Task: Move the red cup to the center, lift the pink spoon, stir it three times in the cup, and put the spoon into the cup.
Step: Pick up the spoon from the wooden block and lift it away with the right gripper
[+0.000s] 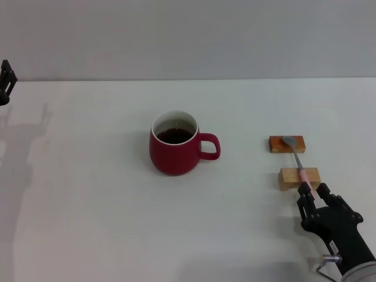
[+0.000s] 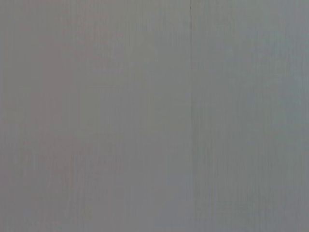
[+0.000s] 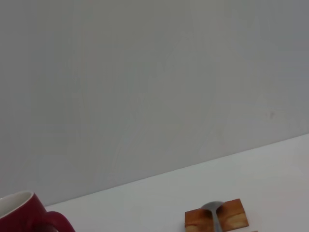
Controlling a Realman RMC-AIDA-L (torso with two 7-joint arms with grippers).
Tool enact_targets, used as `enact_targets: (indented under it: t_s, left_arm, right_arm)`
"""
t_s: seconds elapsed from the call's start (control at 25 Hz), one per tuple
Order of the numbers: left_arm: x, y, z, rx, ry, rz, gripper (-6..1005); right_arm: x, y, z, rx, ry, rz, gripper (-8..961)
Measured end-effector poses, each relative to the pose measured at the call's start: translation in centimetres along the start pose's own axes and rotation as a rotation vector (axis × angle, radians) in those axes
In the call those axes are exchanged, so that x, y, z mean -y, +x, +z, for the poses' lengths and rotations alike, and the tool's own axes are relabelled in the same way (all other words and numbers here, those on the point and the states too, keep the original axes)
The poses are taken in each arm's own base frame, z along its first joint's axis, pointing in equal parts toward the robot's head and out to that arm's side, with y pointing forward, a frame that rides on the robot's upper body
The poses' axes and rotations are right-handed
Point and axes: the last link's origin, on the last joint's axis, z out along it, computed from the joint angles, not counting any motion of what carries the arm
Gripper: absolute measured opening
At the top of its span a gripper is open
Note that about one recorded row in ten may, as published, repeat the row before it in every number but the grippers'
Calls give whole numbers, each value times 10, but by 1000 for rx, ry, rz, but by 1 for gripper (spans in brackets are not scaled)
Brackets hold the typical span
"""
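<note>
The right gripper [image 1: 312, 194] is low at the near right, its black fingers pointing forward; the left gripper [image 1: 6, 82] is parked at the far left edge

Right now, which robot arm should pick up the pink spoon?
Probably the right. The right gripper is already at the handle end of the pink spoon, which lies across two wooden blocks. The left gripper sits far off at the table's left edge, beyond the red cup.
</note>
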Motion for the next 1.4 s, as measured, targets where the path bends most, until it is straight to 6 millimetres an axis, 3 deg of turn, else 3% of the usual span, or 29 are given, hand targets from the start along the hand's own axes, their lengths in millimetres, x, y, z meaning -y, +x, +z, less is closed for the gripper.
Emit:
enact_targets:
  t_s: [1.4]
  left_arm:
    - [0, 1, -1, -12, -4, 2, 839]
  right_arm:
    - [1, 0, 5, -13, -1, -8, 324]
